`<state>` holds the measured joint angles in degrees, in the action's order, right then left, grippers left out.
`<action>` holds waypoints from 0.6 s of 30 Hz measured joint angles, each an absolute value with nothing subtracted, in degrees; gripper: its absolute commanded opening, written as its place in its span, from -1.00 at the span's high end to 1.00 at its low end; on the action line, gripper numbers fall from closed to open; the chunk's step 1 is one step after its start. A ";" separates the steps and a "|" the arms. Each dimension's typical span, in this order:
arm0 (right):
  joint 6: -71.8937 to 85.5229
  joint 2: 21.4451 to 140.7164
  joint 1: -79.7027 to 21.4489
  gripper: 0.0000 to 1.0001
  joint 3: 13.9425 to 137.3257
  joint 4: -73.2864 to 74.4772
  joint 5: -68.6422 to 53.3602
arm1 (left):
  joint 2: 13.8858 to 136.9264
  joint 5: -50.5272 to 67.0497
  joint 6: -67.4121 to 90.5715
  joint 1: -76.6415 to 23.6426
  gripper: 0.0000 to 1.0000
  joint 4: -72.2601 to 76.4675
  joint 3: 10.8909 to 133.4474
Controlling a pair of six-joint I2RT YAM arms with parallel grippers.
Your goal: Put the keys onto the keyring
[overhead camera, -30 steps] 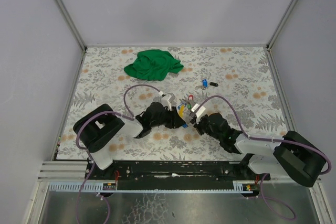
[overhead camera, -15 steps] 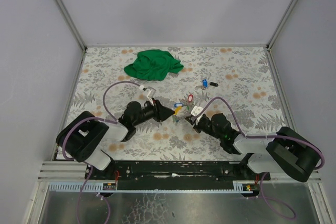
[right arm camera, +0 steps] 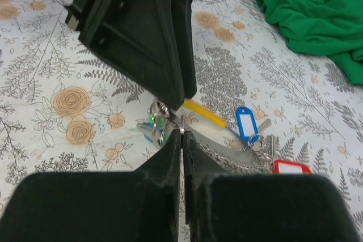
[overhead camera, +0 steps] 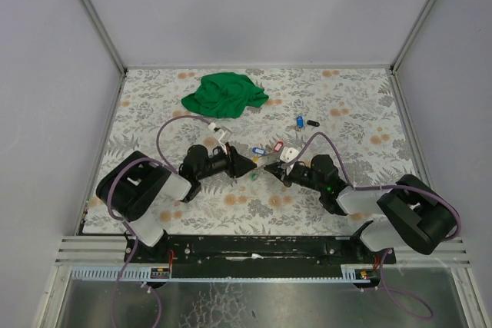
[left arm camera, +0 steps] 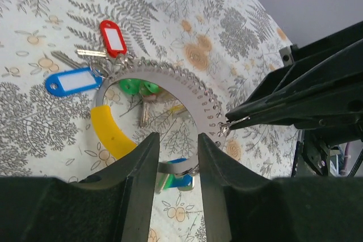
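Left claw [left arm camera: 178,140]: I read it as part open at the keyring [left arm camera: 195,96]. The ring's near rim sits between its fingers, beside a blue key head [left arm camera: 182,181].
Right claw [right arm camera: 182,138]: fingers pressed together, pinching a small wire loop [left arm camera: 227,123] on the keyring's numbered outer edge. It comes in opposite the other claw, tips nearly meeting.
Keyring: flat grey band with stamped numbers and one yellow segment [left arm camera: 110,131], mid-surface between the two arms. I can't tell if it touches the surface [overhead camera: 346,105].
Keys on ring: two green heads [left arm camera: 136,86] sit inside the loop, metal blades pointing inward.
Tags: blue tag [left arm camera: 74,80] and red tag [left arm camera: 113,37] lie at the ring's far side, right by its edge, with a metal key blade next to each.
Loose bits: a blue piece [overhead camera: 299,121] and a dark piece [overhead camera: 312,123] lie further out, well apart from the ring. Both are too small for me to identify.
Green cloth [overhead camera: 223,94]: bunched near the far edge, left of centre, well apart from everything else.
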<state>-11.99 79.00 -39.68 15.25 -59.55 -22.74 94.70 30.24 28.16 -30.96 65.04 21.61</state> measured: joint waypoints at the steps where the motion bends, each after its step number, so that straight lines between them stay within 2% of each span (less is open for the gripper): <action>1: -11.97 79.61 -39.44 1.00 15.79 -59.79 -23.73 | 95.57 30.30 28.36 -31.16 0.33 65.56 21.43; 10: -11.51 84.34 -36.56 1.00 18.76 -60.86 -31.94 | 98.41 29.61 31.24 -35.20 0.33 73.82 18.48; 18: -10.22 87.13 -34.72 1.00 19.07 -65.58 -37.15 | 96.60 29.63 29.85 -34.57 0.26 76.44 15.55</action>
